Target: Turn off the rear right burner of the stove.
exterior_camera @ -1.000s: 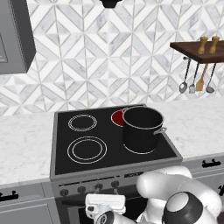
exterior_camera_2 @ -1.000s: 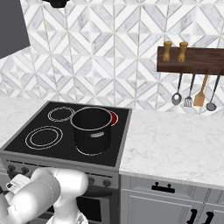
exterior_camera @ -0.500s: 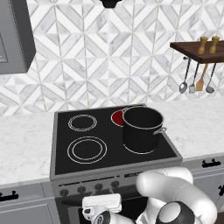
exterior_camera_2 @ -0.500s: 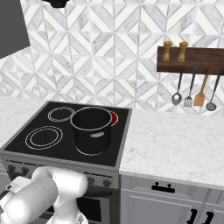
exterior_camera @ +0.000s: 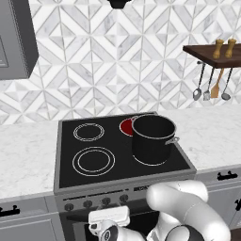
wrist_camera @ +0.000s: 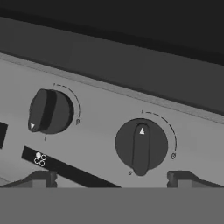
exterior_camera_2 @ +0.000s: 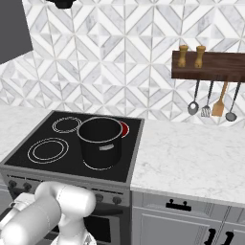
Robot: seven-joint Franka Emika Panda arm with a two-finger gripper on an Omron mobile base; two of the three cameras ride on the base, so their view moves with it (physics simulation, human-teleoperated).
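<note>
The stove point(exterior_camera: 63, 155) occupies the centre of the left base view, with the rear right burner point(exterior_camera: 126, 126) glowing red at mid-frame, partly hidden behind a black pot point(exterior_camera: 153, 140) on the front right ring. In the hand view, the gripper point(wrist_camera: 110, 179) faces the grey front panel, its fingertips point(wrist_camera: 40, 177) spread wide apart at the bottom edge, clamped on nothing. Between them sits one knob point(wrist_camera: 141, 146), pointer up; a second knob point(wrist_camera: 50, 111) lies at the left, pointer lower left.

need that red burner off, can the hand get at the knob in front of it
Probably yes: the hand is open and faces the right knob on the stove panel, with nothing between its fingertips and that knob.
</note>
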